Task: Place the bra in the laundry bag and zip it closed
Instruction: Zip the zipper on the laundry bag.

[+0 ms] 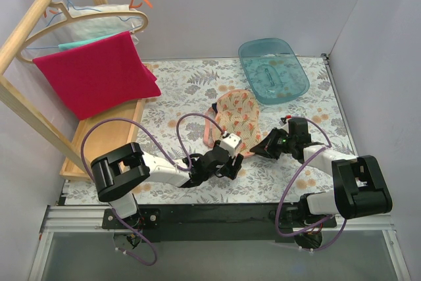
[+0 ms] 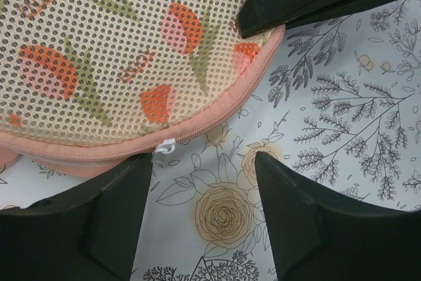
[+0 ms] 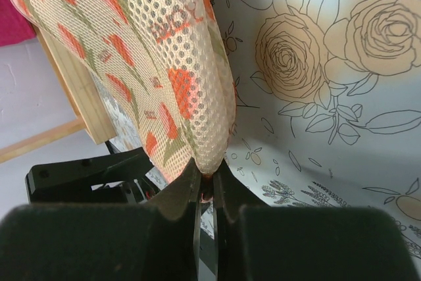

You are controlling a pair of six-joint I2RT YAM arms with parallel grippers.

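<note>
Right gripper [image 3: 205, 185] is pinching the laundry bag [image 1: 240, 113] edge, centre of top view. Left gripper [image 2: 202, 195] is hanging open, empty, beside zipper pull [image 2: 164, 147]. Bra unseen, probably inside. Zipping step; next needs gripping the pull.

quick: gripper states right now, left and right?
Left gripper: open, holding nothing, jaws by the zipper edge of the laundry bag.
Right gripper: closed on the laundry bag's edge.

Plain pale walls [image 1: 230, 4] close in the back and both sides of the worktop [image 1: 191, 87], which wears a sheet printed with grey leaves and pale yellow roses. At the left stands a wooden rack [image 1: 29, 21] with hangers [image 1: 105, 11] and a red towel [image 1: 95, 74] draped on it. Light is even and soft.
</note>
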